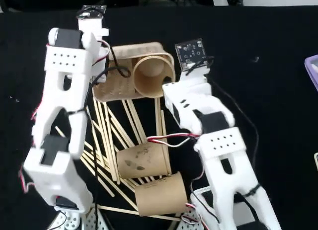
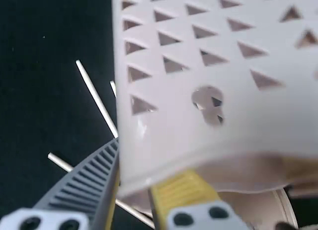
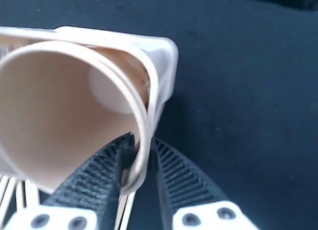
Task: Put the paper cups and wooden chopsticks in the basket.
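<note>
The beige basket (image 1: 117, 83) stands tilted, mouth up, on the black table. My left gripper (image 1: 99, 73) is beside it, shut on its perforated wall (image 2: 208, 66), with one finger on each side of the edge (image 2: 134, 190). A paper cup (image 1: 154, 76) sits in the basket's mouth. My right gripper (image 1: 166, 85) is shut on the cup's rim (image 3: 141, 158), and the basket's rim (image 3: 164, 53) shows behind it. Two more paper cups (image 1: 144, 160) (image 1: 161, 192) lie on their sides nearer the arm bases. Several wooden chopsticks (image 1: 107, 140) (image 2: 97, 98) are scattered between the arms.
A purple object (image 1: 313, 68) sits at the table's right edge. Red and white cables (image 1: 169, 139) hang from the right arm over the nearer cups. Bare black table lies beyond the basket and to its right.
</note>
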Controlling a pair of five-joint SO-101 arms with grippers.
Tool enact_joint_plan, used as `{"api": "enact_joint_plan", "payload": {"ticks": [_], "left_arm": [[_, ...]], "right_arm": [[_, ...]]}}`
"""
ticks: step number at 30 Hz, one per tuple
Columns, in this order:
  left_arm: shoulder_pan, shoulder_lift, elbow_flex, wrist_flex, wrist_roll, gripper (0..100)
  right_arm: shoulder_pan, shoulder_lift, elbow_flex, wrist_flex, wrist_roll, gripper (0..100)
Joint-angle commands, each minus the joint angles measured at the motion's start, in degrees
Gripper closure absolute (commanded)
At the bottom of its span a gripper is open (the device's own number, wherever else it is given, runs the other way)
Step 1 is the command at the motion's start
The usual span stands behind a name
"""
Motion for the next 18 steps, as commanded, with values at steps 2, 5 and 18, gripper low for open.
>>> {"api": "enact_joint_plan", "payload": {"ticks": [2, 5, 18], "left_arm": [[1.7, -14.8, 6.0, 0.2, 0.3, 97], [0.5, -15.0, 7.2, 0.2, 0.2, 97], [-2.8, -9.4, 4.6, 0.0, -0.5, 92]], "right_arm": [[0.9, -3.6, -9.4, 8.4, -0.4, 98.8], [0.8, -3.6, -13.1, 13.5, -1.5, 98.8], [0.8, -0.5, -18.4, 17.7, -1.4, 98.8]]}}
